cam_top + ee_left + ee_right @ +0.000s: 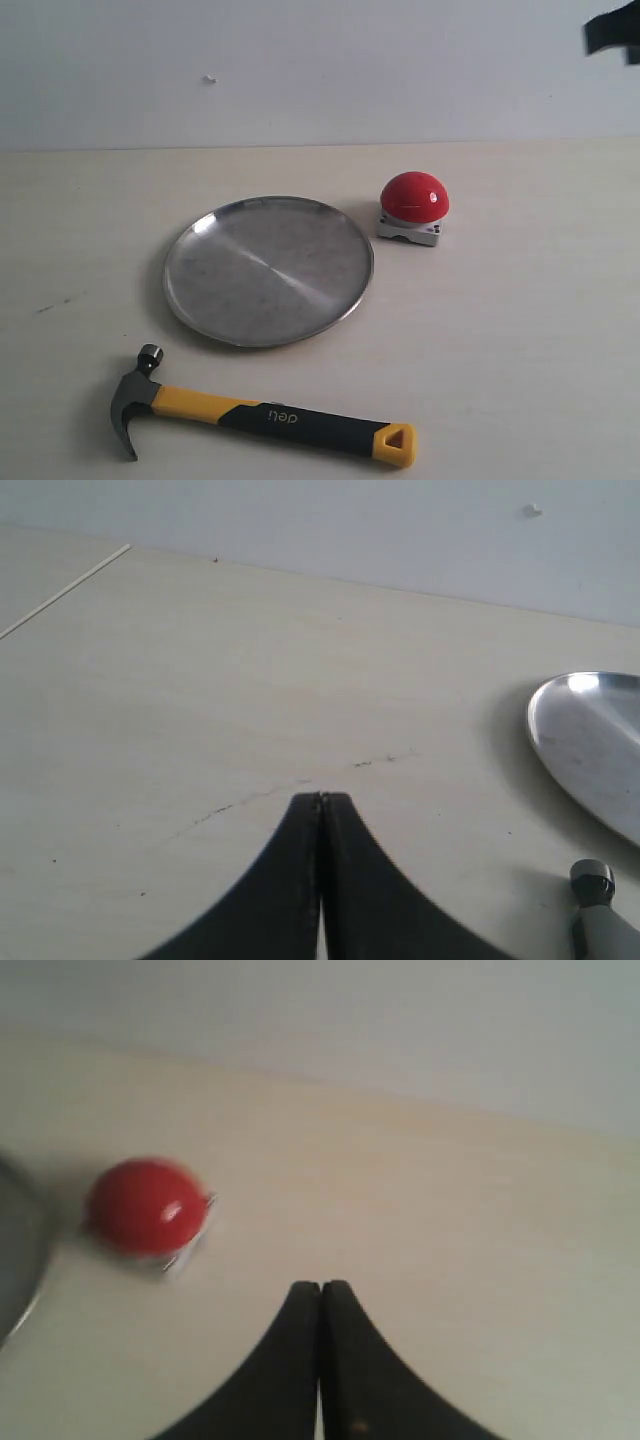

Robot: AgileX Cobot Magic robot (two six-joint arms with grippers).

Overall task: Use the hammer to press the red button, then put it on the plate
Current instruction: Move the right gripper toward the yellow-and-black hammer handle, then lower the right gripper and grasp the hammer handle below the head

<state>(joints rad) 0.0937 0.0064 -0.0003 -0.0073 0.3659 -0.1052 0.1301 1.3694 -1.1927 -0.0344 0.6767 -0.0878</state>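
Hammer (262, 415) is laid crosswise on the counter (520, 330), head found near the closed, empty left hand (321, 800), the closed right hand (321, 1285) judged farther.

One marking is seen: small light lettering, apparently "deli" upside down, printed on the black grip of the yellow-and-black claw hammer (280, 418).

One hammer (262, 412), one plate (268, 270) and one red button (414, 197) lie on the desk (520, 340). Two tools show, left tool (321, 798) and right tool (320, 1285).
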